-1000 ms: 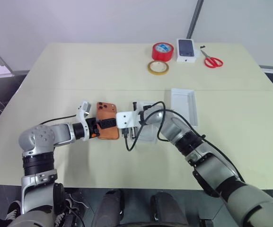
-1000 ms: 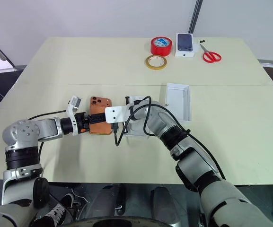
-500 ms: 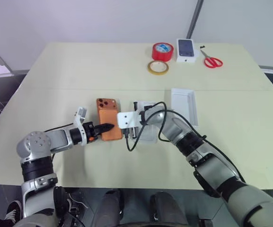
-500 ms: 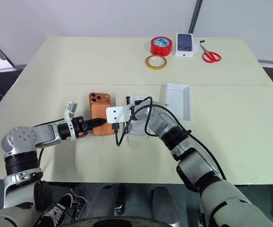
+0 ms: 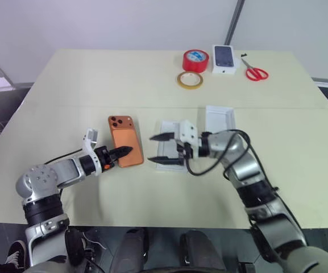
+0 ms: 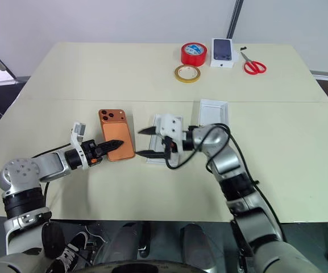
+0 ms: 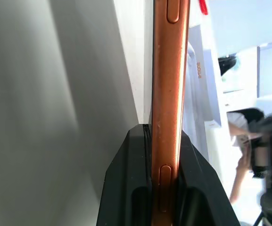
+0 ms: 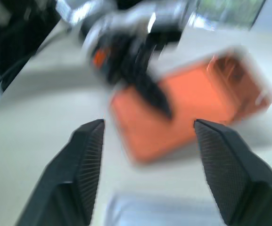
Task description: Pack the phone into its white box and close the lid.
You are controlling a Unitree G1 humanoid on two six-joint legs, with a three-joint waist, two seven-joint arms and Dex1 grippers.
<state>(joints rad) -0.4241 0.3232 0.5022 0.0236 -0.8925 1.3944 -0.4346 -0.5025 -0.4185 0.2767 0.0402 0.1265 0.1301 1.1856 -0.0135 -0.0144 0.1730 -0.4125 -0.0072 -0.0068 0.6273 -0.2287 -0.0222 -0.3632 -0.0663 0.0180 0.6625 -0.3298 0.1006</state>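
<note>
A pale cream counter [image 5: 95, 79] with rounded far corners fills the middle of the room, a thin seam crossing it from side to side. Behind it stands a plain white wall [image 5: 124, 23], split by a dark vertical strip [image 5: 235, 20]. Beyond the counter's side edges the floor [image 5: 1, 102] looks dark, perhaps carpeted.

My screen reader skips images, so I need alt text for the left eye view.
The left pincer is shut on the near edge of the phone, camera side up just above the table. The open right pincer hangs over the white box, with the lid beside it.
</note>
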